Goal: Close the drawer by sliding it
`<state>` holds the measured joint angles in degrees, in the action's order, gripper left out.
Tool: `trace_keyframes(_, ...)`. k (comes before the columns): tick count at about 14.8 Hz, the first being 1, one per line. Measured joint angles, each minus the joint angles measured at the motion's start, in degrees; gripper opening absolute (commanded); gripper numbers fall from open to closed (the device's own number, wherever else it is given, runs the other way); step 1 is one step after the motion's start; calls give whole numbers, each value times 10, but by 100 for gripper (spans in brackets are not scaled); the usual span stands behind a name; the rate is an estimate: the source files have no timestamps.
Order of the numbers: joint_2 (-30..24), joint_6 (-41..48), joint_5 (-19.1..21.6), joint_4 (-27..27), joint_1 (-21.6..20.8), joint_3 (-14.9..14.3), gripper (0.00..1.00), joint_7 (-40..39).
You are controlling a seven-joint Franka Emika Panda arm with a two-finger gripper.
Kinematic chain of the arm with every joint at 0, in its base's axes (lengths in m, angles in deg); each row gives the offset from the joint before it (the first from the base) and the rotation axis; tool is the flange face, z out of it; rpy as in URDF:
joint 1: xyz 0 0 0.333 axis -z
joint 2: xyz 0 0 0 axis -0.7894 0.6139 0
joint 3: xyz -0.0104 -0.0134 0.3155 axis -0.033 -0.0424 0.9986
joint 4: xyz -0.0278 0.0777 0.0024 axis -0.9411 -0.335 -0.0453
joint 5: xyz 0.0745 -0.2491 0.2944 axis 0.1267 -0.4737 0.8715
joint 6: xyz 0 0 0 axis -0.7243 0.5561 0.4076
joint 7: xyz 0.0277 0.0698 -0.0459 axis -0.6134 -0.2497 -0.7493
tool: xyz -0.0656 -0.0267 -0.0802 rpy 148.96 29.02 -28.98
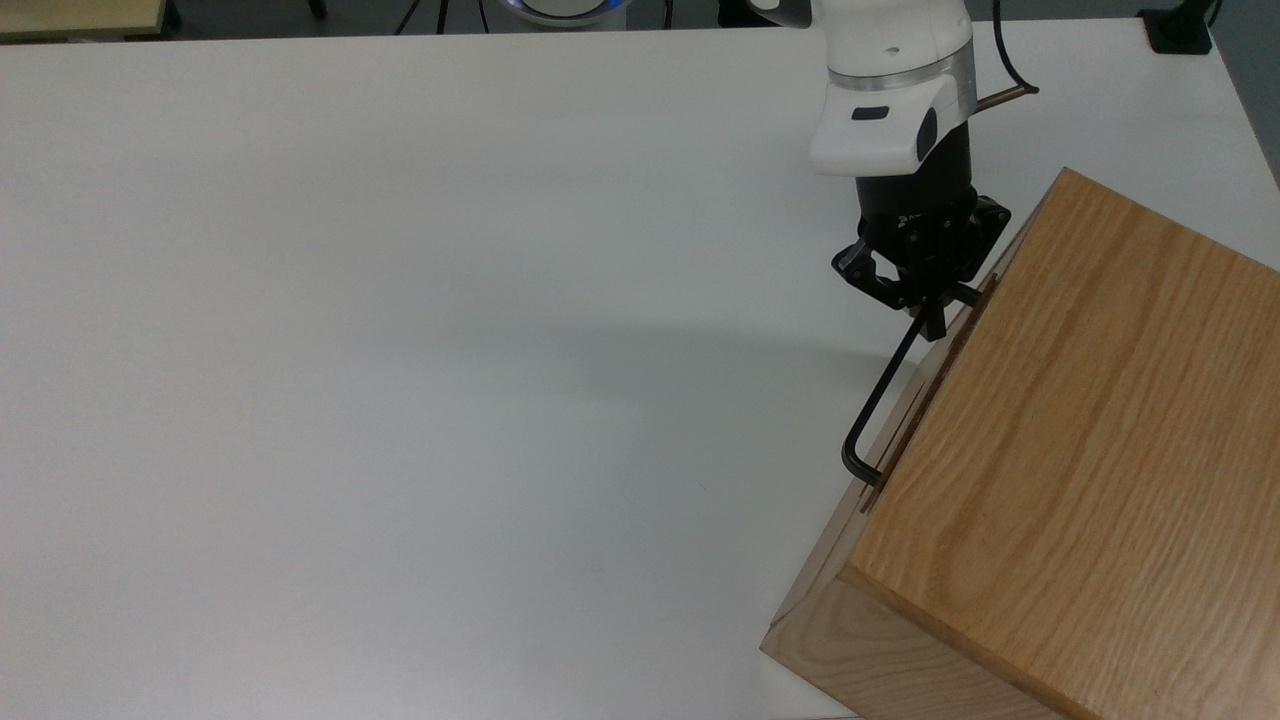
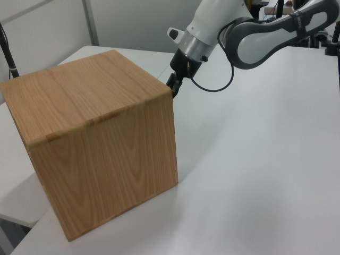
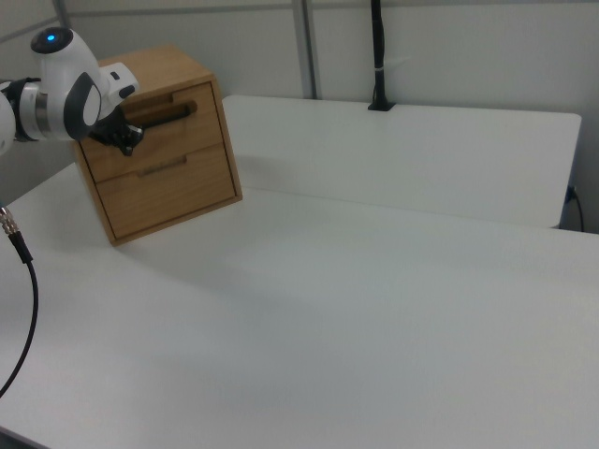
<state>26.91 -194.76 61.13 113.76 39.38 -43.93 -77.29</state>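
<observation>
The drawer (image 1: pixel 908 408) sits pushed into the oak cabinet (image 1: pixel 1080 450), with just a thin strip of its front panel showing along the cabinet's edge. Its black handle (image 1: pixel 882 388) sticks out toward the top view's left. My gripper (image 1: pixel 932 322) is shut, its tips touching the far end of the handle, close to the front panel. In the right view the drawer (image 3: pixel 182 134) is the upper of two fronts, flush with the cabinet face, and the gripper (image 3: pixel 128 142) is at the handle's (image 3: pixel 167 111) left end. In the left view the gripper (image 2: pixel 172 87) is at the cabinet's (image 2: pixel 101 149) right-hand top corner.
The cabinet stands at the right of the white table (image 1: pixel 400 350) in the top view, near its front edge. A lower drawer front (image 3: pixel 168 187) is flush below. A black post (image 3: pixel 377 56) stands at the table's far edge, and a cable (image 3: pixel 25 271) hangs at the right view's left.
</observation>
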Motion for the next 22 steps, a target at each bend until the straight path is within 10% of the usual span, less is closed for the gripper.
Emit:
trace_keyframes(6,-8,26,0,-2,15,-3,0,2)
trace_keyframes(13,-75,290,0,-7,115,-9,0,2)
trace_keyframes(20,-166,460,-26,19,135,-88,4,2)
trace_keyframes(22,-186,479,-27,22,135,-99,18,8)
